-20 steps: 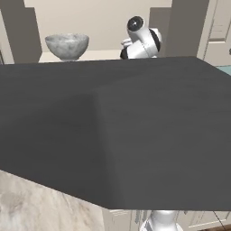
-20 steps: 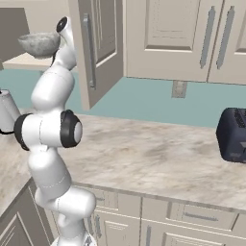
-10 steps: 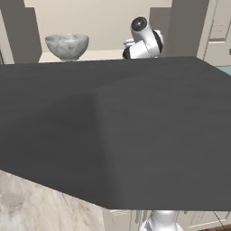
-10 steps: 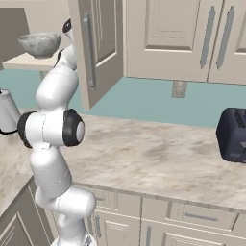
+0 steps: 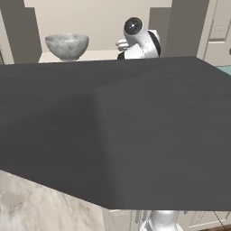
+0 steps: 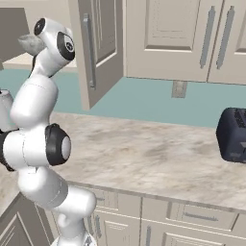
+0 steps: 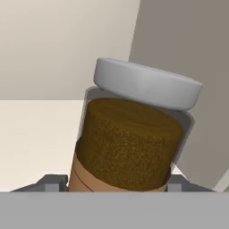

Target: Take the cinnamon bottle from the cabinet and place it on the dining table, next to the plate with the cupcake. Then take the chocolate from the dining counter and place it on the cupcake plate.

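Since a second ago, the wrist has been turned slightly inside the cabinet [image 6: 98,48], while the pale bowl [image 5: 66,45] on the shelf is unchanged. Seen from the hand camera, the cinnamon bottle [image 7: 134,134] is framed closely between the two fingertips [image 7: 53,182] of the gripper [image 7: 114,184], one on each side of its lower label band. The jaws appear to be clenched on the bottle, probably so it can be lifted off the beige shelf [image 7: 31,134]. The jar is seen tilted between the fingertips. It has not yet been carried out of the cabinet.
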Motion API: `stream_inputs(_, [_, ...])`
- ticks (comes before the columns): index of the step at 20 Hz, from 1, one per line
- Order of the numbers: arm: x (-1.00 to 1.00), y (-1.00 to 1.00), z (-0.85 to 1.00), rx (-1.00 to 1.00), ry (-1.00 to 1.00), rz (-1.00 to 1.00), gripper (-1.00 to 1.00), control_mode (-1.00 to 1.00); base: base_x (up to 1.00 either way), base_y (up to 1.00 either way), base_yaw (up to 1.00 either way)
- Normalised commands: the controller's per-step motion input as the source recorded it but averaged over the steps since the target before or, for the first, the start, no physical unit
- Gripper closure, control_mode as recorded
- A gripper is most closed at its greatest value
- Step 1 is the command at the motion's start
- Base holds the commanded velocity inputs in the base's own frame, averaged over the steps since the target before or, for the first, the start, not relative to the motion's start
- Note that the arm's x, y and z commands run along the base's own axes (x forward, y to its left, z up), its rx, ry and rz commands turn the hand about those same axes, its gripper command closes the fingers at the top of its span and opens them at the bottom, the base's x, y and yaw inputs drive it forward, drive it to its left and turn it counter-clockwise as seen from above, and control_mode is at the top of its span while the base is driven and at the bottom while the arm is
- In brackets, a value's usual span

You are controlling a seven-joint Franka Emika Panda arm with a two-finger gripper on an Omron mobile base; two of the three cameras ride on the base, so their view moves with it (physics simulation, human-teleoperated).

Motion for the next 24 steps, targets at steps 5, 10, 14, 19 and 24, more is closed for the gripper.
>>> stream_inputs(5, [-1.0, 0.79, 0.06, -0.13, -0.3, 0.07, 1.0, -1.0, 0.0, 0.0, 0.0])
stream_inputs(10, [-1.0, 0.1, 0.4, 0.0, -0.01, 0.0, 1.0, -1.0, 0.0, 0.0, 0.0])
stream_inputs(14, [-1.0, 0.0, 0.54, 0.0, 0.11, 0.03, 1.0, -1.0, 0.0, 0.0, 0.0])
stream_inputs(19, [-1.0, 0.0, 0.16, 0.0, 0.13, 0.06, 1.0, -1.0, 0.0, 0.0, 0.0])
stream_inputs(24, [-0.9, -0.17, -0.42, -0.02, 0.07, 0.1, 1.0, -1.0, 0.0, 0.0, 0.0])
